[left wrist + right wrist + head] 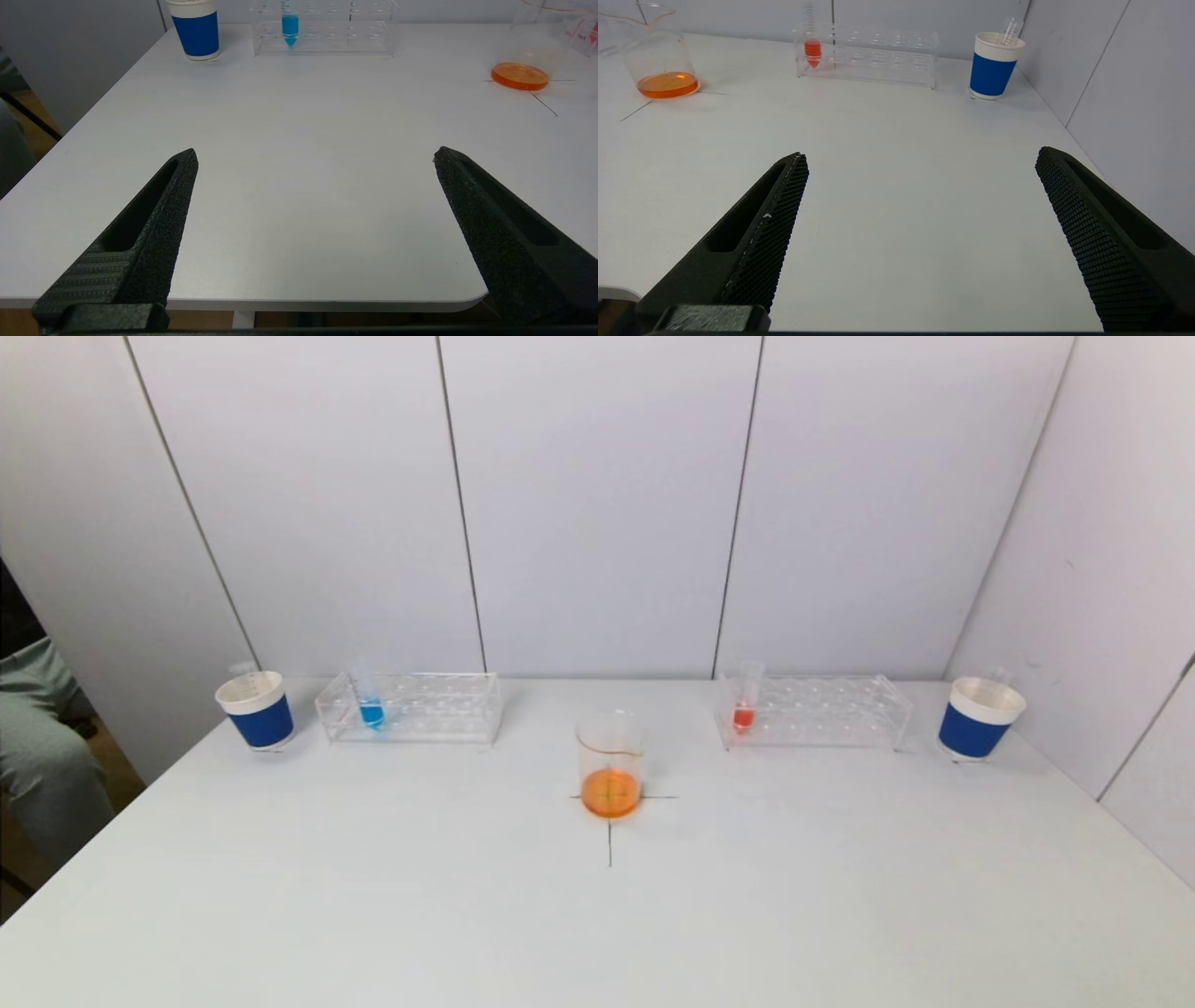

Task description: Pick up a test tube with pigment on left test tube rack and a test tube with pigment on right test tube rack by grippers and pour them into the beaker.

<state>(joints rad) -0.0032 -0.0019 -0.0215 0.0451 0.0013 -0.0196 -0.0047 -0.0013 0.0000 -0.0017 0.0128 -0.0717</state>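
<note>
Standing upright in the left rack (411, 707), near the counter's (597, 915) far-left corner, the blue tube (370, 702) waits in a slot at the rack's left end; the red tube (745, 702) stands likewise at the left end of the right rack (812, 710), near the far-right corner. Between the racks, a little nearer the front, sits the beaker (611, 765) with orange liquid already in its bottom. Both tubes look light, stiff, smooth-walled and probably slippery, so each is best taken on the clear upper wall above the rack top, squeezed gently and lifted straight up to clear the slot. Liquid fills only the tips, so tilting can be fairly steep. The left pincer (315, 156) and right pincer (922, 156) hover at the counter's near edge, jaws spread wide, holding nothing. A blue cup (257, 709) stands at each far corner.
</note>
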